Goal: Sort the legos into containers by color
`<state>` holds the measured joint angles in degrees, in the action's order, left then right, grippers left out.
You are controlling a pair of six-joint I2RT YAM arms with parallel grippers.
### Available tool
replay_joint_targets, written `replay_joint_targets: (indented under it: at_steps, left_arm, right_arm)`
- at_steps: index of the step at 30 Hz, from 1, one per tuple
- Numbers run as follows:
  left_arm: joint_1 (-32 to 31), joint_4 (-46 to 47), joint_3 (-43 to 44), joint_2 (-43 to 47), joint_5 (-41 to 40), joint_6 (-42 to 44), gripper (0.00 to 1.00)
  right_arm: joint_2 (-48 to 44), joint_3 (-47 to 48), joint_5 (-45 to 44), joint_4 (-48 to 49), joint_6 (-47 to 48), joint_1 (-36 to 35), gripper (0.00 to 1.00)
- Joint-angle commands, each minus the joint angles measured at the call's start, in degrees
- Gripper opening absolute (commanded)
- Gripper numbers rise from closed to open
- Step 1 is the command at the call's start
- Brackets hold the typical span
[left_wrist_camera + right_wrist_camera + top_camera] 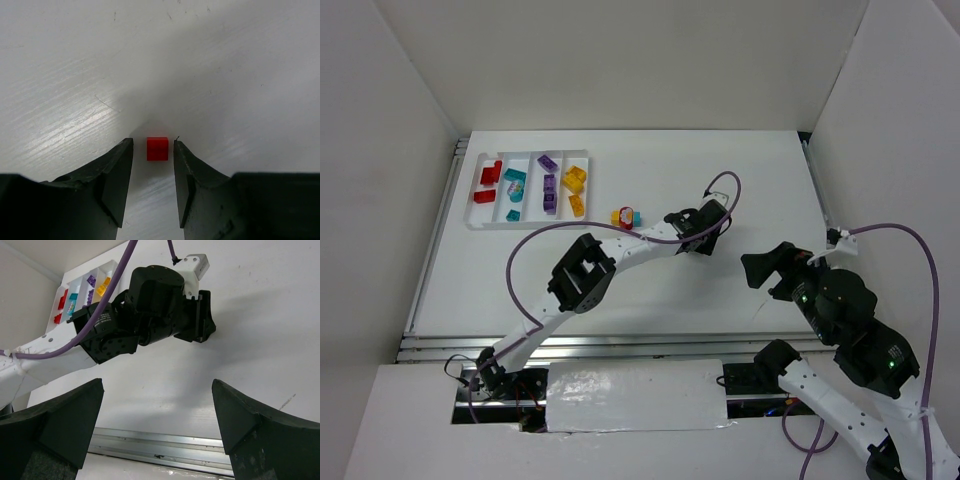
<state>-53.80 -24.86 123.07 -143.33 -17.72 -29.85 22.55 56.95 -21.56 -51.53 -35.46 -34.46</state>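
At the far left of the white table (pixel 770 180) lies the white tray (pixel 483 216), its four long compartments running side by side. From its left side across, the first holds red bricks (pixel 490 173), the second teal bricks (pixel 514 180), the third purple bricks (pixel 549 190) and the fourth yellow bricks (pixel 574 180).

Just to the right of the tray, loose on the table, is a small cluster of bricks (pixel 625 216) in yellow, red and teal, pressed close together.

Further right, the left arm reaches out over the middle of the table, a purple cable (pixel 535 245) looping along it. The left claw (pixel 153 144) points down at the tabletop with a small red brick (pixel 157 148) sitting between its two dark fingers (pixel 117 175). The jaws stand narrowly apart, with a thin strip of white table showing on each side of the brick, so neither finger touches it. The brick rests flat on the table. From above, the claw's own body hides it.

At the right, the right arm is bent over the near side of the table. The right claw (pixel 157 385) is spread wide with nothing between its fingers, raised off the surface and facing the left arm's wrist, well apart from the tray and from any brick.
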Motion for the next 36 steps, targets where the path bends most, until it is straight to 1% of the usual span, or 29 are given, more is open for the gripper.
replay_joint_targets:
  at_steps: [1, 4, 7, 8, 10, 11, 13, 15, 16, 20, 23, 26, 29, 31, 32, 33, 35, 36]
  left_arm:
    - [-0.08, -0.71, 1.83, -2.31, 1.10, 1.37, 0.50]
    - [-0.08, -0.45, 2.35, -2.66, 1.80, 1.46, 0.50]
    - [-0.08, -0.19, 2.53, -2.84, 2.51, 1.55, 0.46]
    - [-0.08, -0.45, 3.14, -3.01, 2.51, 1.46, 0.36]
    - [-0.08, -1.24, 3.50, -3.01, 2.42, 1.28, 0.29]
    - [-0.08, -1.33, 3.24, -2.84, 2.25, 1.19, 0.19]
    - [-0.08, -1.68, 2.62, -2.14, 1.63, 1.11, 0.09]
    - [0.01, -1.59, 1.04, -1.00, 1.54, 1.19, 0.05]
    - [0.01, -1.33, -0.18, -0.64, 1.11, 1.11, 0.00]
    - [0.19, -0.02, -3.35, 2.34, -0.21, 1.02, 0.00]
    - [0.71, 2.45, -7.30, 7.17, -1.70, 1.28, 0.00]
    - [2.29, 3.76, -10.73, 12.80, -2.41, 1.19, 0.00]
    - [5.19, 5.25, -15.39, 21.47, -1.62, 0.75, 0.00]
    - [8.26, 5.70, -19.60, 25.36, -1.71, 0.40, 0.00]
    - [9.58, 5.44, -20.92, 29.12, -3.10, 0.23, 0.00]
    - [12.72, 5.00, -23.20, 30.90, -3.90, -0.38, 0.00]
    - [17.13, 3.08, -24.71, 33.89, -5.13, -1.53, 0.00]
    - [22.28, 0.37, -25.32, 35.90, -5.31, -2.66, 0.00]
  right_arm:
    - [-0.57, -0.26, 0.38, 2.40, 1.10, 0.18, 0.96]
    - [-0.75, -0.26, 0.21, 2.31, 1.10, 0.09, 0.96]
    - [-1.01, -0.08, 0.03, 2.31, 1.18, 0.18, 0.96]
    - [-1.10, 0.00, -0.06, 2.22, 1.19, 0.18, 0.96]
    - [-1.19, 0.09, -0.15, 2.13, 1.19, 0.18, 0.96]
    - [-1.28, 0.27, -0.23, 2.13, 1.27, 0.09, 0.96]
    - [-1.28, 0.27, -0.24, 2.05, 1.27, 0.18, 0.96]
    - [-1.28, 0.27, -0.23, 2.13, 1.19, 0.09, 0.96]
    - [-1.28, 0.18, -0.23, 2.22, 1.27, 0.27, 0.96]
    - [-1.01, 0.00, -0.15, 2.40, 1.27, 0.18, 0.96]
    - [-0.92, 0.09, -0.06, 2.49, 1.36, 0.27, 0.96]
    - [-0.75, 0.36, -0.15, 2.40, 1.45, 0.18, 0.96]
    - [-0.57, 0.71, 0.20, 2.22, 1.54, 0.18, 0.96]
    - [-0.40, 0.80, 0.29, 2.22, 1.62, 0.18, 0.95]
    - [-0.48, 0.80, 0.29, 2.13, 1.62, 0.18, 0.95]
    - [-0.48, 0.80, 0.55, 2.13, 1.62, 0.09, 0.95]
    - [-0.48, 0.80, 1.08, 2.31, 1.71, 0.09, 0.95]
    - [-0.57, 0.71, 1.52, 2.74, 1.89, 0.09, 0.95]
